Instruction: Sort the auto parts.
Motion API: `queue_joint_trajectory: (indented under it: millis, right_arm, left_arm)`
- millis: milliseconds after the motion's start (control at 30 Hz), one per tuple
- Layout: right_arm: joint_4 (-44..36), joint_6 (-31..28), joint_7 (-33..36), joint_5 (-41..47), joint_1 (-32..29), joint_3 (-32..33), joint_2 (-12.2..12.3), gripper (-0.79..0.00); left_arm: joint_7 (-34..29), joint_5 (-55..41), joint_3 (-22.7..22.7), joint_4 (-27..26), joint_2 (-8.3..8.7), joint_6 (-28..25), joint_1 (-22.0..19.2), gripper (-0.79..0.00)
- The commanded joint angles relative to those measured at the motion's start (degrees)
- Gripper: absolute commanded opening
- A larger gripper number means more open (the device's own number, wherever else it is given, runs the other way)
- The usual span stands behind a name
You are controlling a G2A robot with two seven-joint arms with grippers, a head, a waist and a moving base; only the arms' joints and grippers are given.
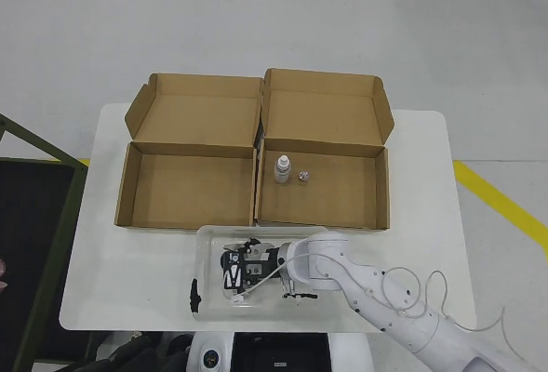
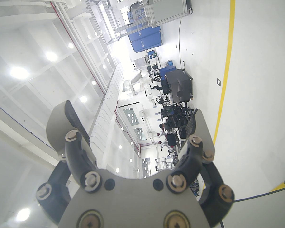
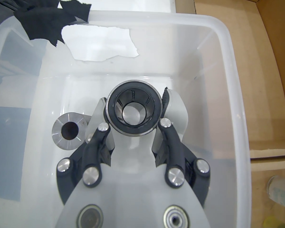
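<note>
Right wrist view: right pincer [image 3: 134, 110] clenched on a linear bearing [image 3: 112, 106]. It is a short steel cylinder with a black end ring and an open bore, rows of small balls along the inner wall. One ribbed pad presses each flank, and the bore end faces the camera. Cannot tell whether it rests on the bin floor. Just outside one finger [image 3: 97, 119], touching or nearly so, sits a machined metal flange [image 3: 59, 125]: round, bright face with fine radial lines, dark centre hole. Both are inside a clear plastic bin [image 3: 156, 16] with smooth walls and rounded corners. Beyond the fingertips, a ragged scrap of black cloth [image 3: 45, 22] hangs over the bin's far rim. Outside the bin, on the other finger's side, is a plain brown cardboard box [image 3: 263, 72]. Top view: that box and a second cardboard box [image 1: 348, 200] lie side by side beyond the bin, lids open. The second holds a small white bottle [image 1: 282, 168] with a little metal piece [image 1: 302, 175] just beside it. Left wrist view: left pincer [image 2: 133, 112] released, fingers spread wide, holding nothing.
</note>
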Motion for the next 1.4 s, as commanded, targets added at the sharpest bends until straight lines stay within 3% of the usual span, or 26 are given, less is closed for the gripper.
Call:
queue_joint_trajectory:
  millis: [0, 100, 400, 933, 1367]
  right_arm:
    - [0.01, -0.2, -0.17, 0.13, 0.01, 0.14, -0.06, -0.674]
    - [-0.24, -0.46, -0.63, 0.63, -0.08, 0.55, -0.1, -0.785]
    - [-3.41, -2.5, -1.79, 3.04, -1.32, 3.8, 0.6, -0.785]
    - [-16.16, -4.84, -1.6, 6.48, -4.34, 11.84, 2.59, -0.785]
    - [-17.71, -3.59, -2.86, 9.81, -3.41, 15.18, 2.79, -0.785]
  left_arm:
    - [0.0, 0.0, 0.0, 0.0, 0.0, 0.0, 0.0, 0.0]
    - [0.0, 0.0, 0.0, 0.0, 0.0, 0.0, 0.0, 0.0]
    - [0.0, 0.0, 0.0, 0.0, 0.0, 0.0, 0.0, 0.0]
    - [0.0, 0.0, 0.0, 0.0, 0.0, 0.0, 0.0, 0.0]
    - [0.0, 0.0, 0.0, 0.0, 0.0, 0.0, 0.0, 0.0]
